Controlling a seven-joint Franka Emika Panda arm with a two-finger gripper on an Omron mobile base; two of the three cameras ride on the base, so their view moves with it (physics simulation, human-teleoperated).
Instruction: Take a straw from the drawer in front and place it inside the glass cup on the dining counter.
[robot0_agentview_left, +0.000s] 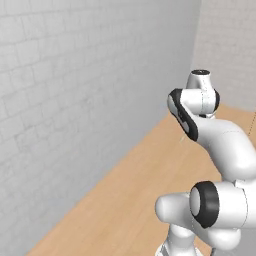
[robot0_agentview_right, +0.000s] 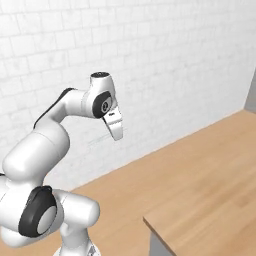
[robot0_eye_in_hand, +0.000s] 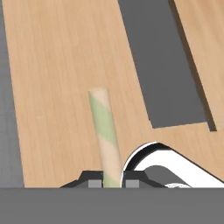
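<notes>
The end effector (robot0_eye_in_hand: 111, 183) is clamped on the straw (robot0_eye_in_hand: 105, 131) (carried high); keep it steady until the cup appears.

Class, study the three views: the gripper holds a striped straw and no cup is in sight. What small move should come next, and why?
Probably drive or turn the base toward the wood-topped counter corner until a cup shows. The gripper is shut on the straw, held raised above the wood floor beside the white brick wall, so the grasp looks done while the target is unseen.
</notes>
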